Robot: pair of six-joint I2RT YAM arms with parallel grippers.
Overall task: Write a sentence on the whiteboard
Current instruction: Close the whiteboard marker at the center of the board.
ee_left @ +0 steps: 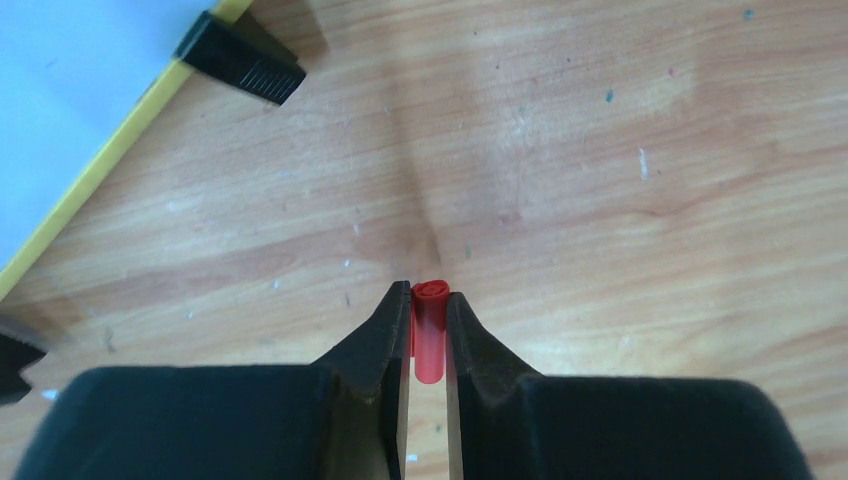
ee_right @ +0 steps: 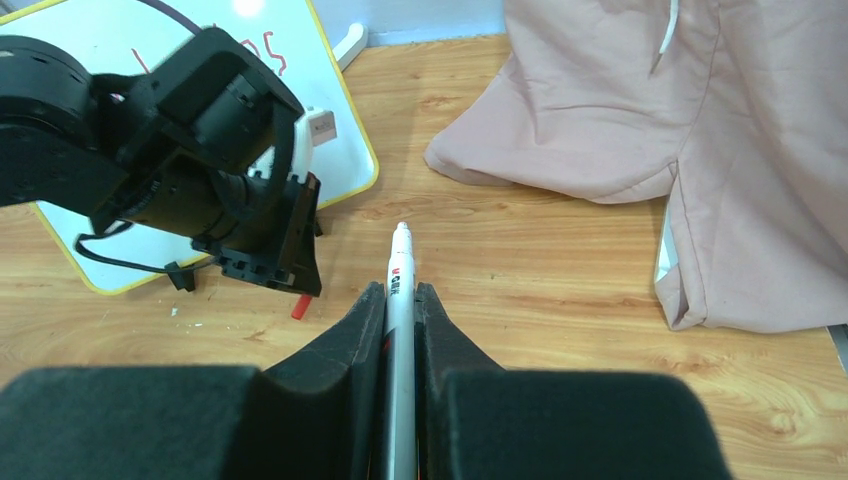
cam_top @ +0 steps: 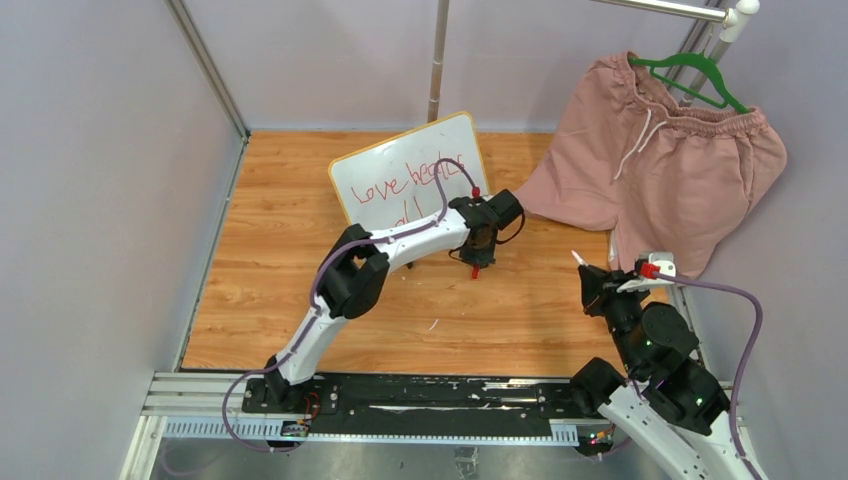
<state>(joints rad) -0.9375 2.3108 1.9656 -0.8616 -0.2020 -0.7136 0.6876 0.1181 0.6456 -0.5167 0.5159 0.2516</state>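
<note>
A: Where's the sentence (cam_top: 408, 182) at?

B: On the whiteboard (cam_top: 440, 138), two lines of red cursive. The lower line is partly hidden behind the left arm, so I can't tell if it's finished.

A: And the claws?

B: Both are clenched on something. The left gripper (cam_top: 476, 266) pinches a small red cap (ee_left: 428, 338) between its fingertips. It hangs just in front of the whiteboard's lower right corner, roughly level over the wooden table (cam_top: 300, 250). The right gripper (ee_right: 400, 294) clamps a white marker (ee_right: 399, 262), well apart from the board, out to its right and nearer the arm bases.

A: So capping comes next?

B: That's my guess. It turns on the two axes. The marker lies along its claw, free end aimed toward the whiteboard and passing just right of the left gripper. The cap lies roughly level with its round ends facing sideways, so the two look crossed rather than in line.

A: Which one gives?

B: The left arm is nearer the board and the right is nearer its own base. One wrist probably has to swing until cap and marker end face each other. From the right wrist view, the cap sits left of the marker's line.
</note>
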